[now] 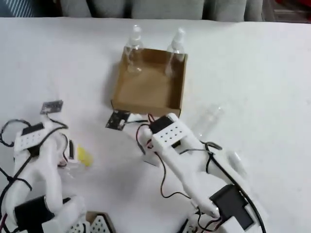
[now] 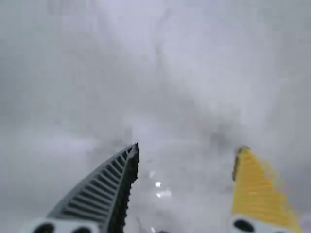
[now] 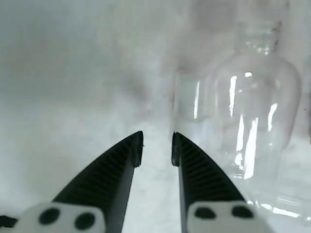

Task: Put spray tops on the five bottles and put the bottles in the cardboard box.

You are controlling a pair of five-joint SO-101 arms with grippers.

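Note:
The cardboard box sits mid-table. Two clear bottles with white spray tops stand inside it against its far wall. A third clear bottle lies on the table right of the box. In the right wrist view, a topless clear bottle lies just beside my right gripper, whose black fingers are slightly open with nothing between them. My left gripper is open wide low over the table at the left, one finger grey, one yellow. Faint clear glints show between them.
A small dark board on the right arm shows at the box's near left corner, and another small card sits on the left arm. The right arm and its cables stretch from the near edge toward the box. White tabletop is open at the far right.

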